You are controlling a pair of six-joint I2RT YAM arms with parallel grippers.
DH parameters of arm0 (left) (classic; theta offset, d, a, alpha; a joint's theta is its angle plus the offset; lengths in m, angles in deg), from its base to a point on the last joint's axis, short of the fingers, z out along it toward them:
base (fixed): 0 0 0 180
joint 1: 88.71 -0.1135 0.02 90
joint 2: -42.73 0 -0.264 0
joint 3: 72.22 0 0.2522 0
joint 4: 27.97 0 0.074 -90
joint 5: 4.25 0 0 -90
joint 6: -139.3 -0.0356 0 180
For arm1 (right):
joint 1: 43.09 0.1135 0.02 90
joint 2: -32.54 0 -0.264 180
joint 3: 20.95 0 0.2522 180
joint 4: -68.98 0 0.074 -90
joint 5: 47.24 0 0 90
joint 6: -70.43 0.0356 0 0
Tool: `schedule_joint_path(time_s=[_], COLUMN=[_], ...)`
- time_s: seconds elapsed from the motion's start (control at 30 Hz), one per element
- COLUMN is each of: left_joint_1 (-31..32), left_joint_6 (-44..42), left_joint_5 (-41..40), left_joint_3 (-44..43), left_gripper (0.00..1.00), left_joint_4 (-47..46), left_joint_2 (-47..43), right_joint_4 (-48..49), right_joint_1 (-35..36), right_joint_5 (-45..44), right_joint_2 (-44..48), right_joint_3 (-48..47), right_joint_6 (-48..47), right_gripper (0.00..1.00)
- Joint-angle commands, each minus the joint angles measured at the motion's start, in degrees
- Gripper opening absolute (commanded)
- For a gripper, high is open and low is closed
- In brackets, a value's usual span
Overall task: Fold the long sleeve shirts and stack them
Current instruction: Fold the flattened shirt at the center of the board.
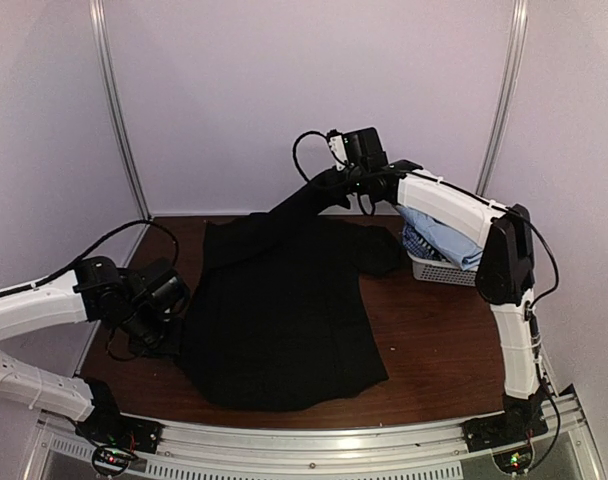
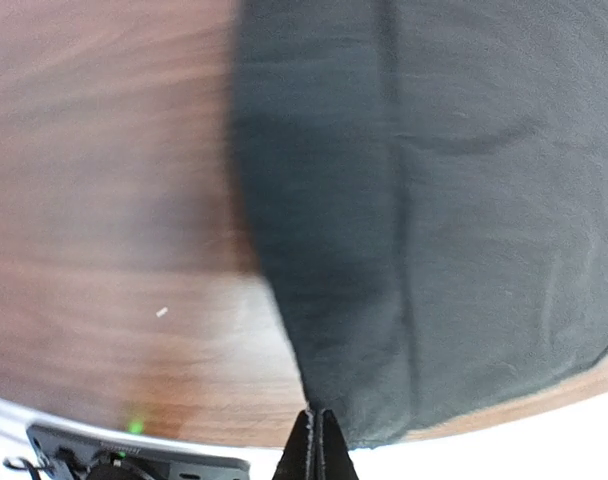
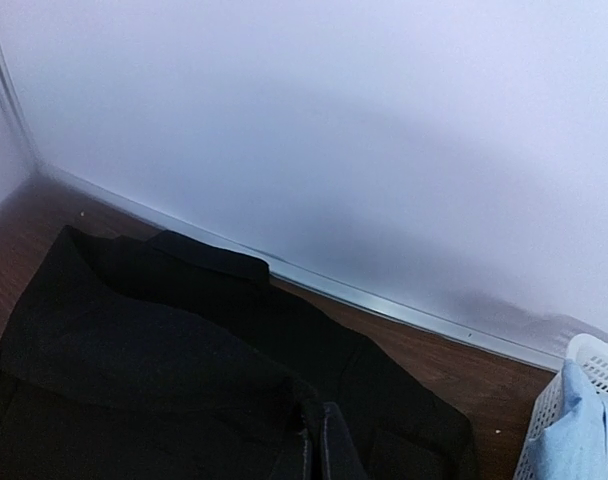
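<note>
A plain black long sleeve shirt [image 1: 284,320] lies spread over the middle of the brown table [image 1: 434,340]. At the shirt's left edge, my left gripper [image 1: 176,330] sits low. In the left wrist view its jaws [image 2: 321,418] are shut on the hem of the black cloth [image 2: 434,200]. My right gripper [image 1: 326,192] is raised at the back, shut on a fold of the shirt that rises from the table to it. The right wrist view shows its closed tips [image 3: 321,440] buried in black cloth [image 3: 134,370]. A pale blue shirt [image 1: 449,240] and a blue-and-white patterned one [image 1: 416,243] lie in a basket.
The white lattice basket [image 1: 439,270] stands at the back right under the right arm, its rim [image 3: 594,350] at the right wrist view's corner. White walls close the back and sides. The table's near edge runs along a metal rail [image 1: 334,440].
</note>
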State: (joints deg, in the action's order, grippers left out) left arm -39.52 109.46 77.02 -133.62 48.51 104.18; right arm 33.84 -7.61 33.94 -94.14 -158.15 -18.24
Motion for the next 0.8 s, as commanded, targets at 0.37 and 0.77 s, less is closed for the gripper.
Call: schedule_joint_path(time_s=[0.37, 0.77], left_joint_1=[6.4, 6.8], left_joint_6=[-21.6, -24.5], left_joint_5=[12.6, 18.5], left_joint_3=[-14.7, -12.6], left_gripper=[0.0, 0.0], left_joint_4=[-18.7, -23.2], left_joint_2=[26.3, 31.4], right_joint_4=[-2.7, -3.1], right_joint_1=[-8.0, -8.8], right_joint_5=[-6.4, -5.9], right_joint_2=[8.1, 12.2], right_joint_3=[3.9, 7.8], right_joint_6=[0.1, 1.2], right_gripper=[0.0, 0.0])
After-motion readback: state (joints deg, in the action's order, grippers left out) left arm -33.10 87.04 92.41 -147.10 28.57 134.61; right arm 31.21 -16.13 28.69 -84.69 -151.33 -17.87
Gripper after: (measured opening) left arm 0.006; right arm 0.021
